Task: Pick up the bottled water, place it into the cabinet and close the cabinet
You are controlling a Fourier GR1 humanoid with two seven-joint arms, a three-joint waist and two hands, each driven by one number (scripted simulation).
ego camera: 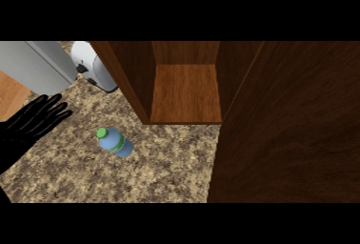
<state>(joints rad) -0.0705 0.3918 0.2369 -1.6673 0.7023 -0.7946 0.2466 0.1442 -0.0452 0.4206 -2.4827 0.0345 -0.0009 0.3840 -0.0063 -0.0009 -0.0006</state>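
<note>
My left hand (35, 119) shows at the view's left edge, black, fingers straight and spread apart, holding nothing. My right hand is out of view. The bottled water (115, 142), pale blue with a green cap, appears to stand upright on the speckled stone counter (141, 176). It is near my left hand, to its right, and not touching it. Up and to the right of the bottle, the wooden cabinet (186, 93) is open, with 1 shelf visible inside. Its door (295, 124) is swung wide and fills the view's right side. A white appliance (95, 66) sits beside the cabinet's left wall. I judge that step 1, the pickup, is not yet begun. Next, a hand must reach the bottle, curl round its body, and lift it before carrying it to the shelf.
</note>
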